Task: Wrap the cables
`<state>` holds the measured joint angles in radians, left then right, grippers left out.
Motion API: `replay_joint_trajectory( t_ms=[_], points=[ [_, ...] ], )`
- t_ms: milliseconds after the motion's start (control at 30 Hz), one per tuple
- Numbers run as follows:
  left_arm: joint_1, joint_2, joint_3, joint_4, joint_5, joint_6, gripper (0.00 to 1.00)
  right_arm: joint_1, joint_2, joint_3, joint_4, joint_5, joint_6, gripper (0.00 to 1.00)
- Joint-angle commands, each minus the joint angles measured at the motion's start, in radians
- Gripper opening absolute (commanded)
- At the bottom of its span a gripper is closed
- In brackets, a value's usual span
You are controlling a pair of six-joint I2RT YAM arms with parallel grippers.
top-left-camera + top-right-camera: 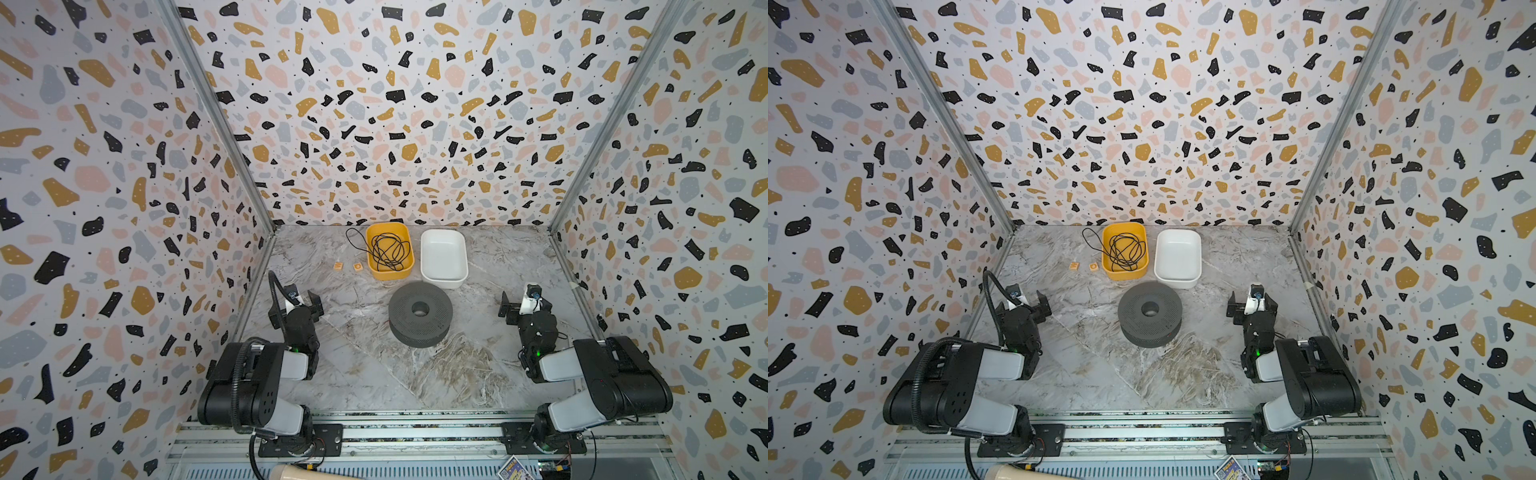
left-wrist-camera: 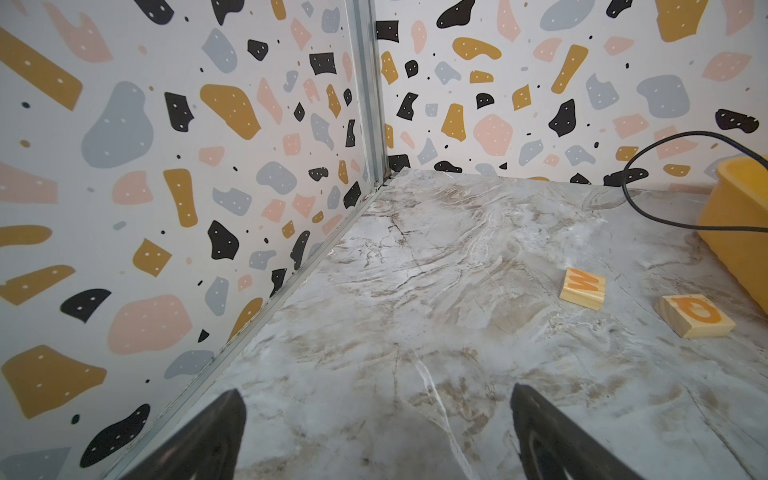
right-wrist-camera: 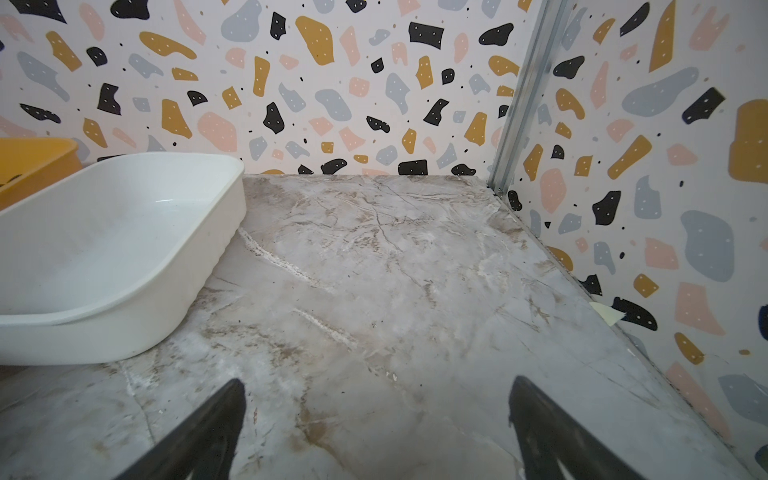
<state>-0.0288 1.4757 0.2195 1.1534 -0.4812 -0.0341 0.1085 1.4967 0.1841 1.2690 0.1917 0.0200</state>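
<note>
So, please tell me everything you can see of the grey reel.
The reel is a thick dark grey disc, matte, plastic by its look, with a round middle hole and fine dots over its top. A groove seems to run round its side. It lies flat on the table, just in front of the yellow tub and the white tub. Nothing lies on it.

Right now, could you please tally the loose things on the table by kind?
Plastic tubs: 2 (yellow tub, white tub)
Wooden letter tiles: 2 (W tile, O tile)
Black wire: 1
Grey perforated disc: 1
Total: 6
</note>
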Motion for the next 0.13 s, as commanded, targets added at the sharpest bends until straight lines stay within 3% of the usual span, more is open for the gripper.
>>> replay_joint_trajectory(
  t_ms=[0,100],
  points=[
    [-0.003,-0.010,-0.007,0.066,-0.020,-0.007,1.00,-0.007,-0.007,0.017,-0.010,-0.011,0.000,0.99],
    [-0.002,-0.010,-0.007,0.066,-0.021,-0.007,1.00,-0.007,-0.010,0.014,-0.010,-0.010,-0.004,0.99]
  ],
)
